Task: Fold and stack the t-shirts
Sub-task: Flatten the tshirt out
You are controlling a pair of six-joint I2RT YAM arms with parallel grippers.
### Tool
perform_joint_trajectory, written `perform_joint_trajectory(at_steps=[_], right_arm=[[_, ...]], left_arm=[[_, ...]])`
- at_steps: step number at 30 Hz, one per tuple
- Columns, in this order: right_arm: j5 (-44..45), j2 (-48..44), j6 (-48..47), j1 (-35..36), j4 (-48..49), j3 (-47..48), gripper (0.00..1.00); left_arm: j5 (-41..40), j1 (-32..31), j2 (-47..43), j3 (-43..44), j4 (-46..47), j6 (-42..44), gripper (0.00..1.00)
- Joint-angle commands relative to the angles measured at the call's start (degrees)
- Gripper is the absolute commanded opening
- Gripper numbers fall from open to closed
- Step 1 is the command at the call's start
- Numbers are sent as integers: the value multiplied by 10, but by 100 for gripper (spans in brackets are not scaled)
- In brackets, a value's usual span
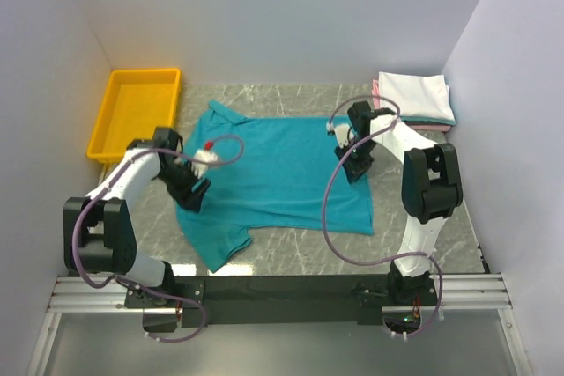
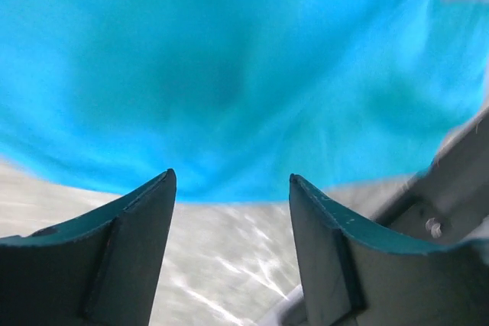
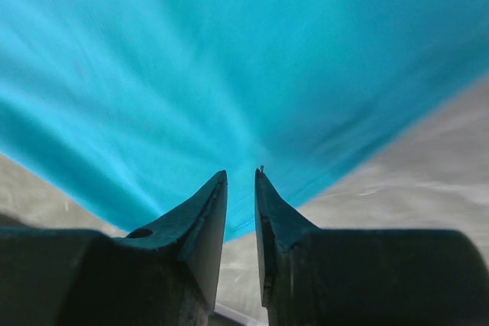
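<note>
The left gripper (image 2: 231, 179) hovers wide open over the left edge of the teal t-shirt (image 1: 282, 173), which lies spread flat mid-table. The cloth looks light, limp and prone to bunching, so it is best pinched at a hem or corner. At the shirt's right side, the right gripper (image 3: 241, 173) is narrowed to a slit and visibly holds nothing.

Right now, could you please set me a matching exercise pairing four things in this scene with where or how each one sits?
Things:
1. teal t-shirt
2. yellow bin
3. folded stack of shirts
4. left gripper

Places or states:
A. far right corner
B. spread out in the middle
C. far left corner
D. jaws apart, at the edge of the spread cloth

Pairs: 1-B, 2-C, 3-A, 4-D
</note>
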Motion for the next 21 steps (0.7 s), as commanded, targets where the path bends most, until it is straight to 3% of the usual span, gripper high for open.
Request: perform_joint_trajectory(at_steps=[1, 6, 13, 21], right_arm=[[5, -13, 10, -10, 29, 105, 29], [46, 64, 43, -15, 66, 252, 31], [123, 203, 99, -19, 124, 399, 37], [184, 287, 121, -26, 177, 476, 41]], left_arm=[[94, 3, 13, 125, 22, -43, 67], [91, 15, 105, 258, 185, -164, 71], [44, 30, 281, 434, 331, -337, 72], [-30, 30, 472, 619, 384, -412, 72]])
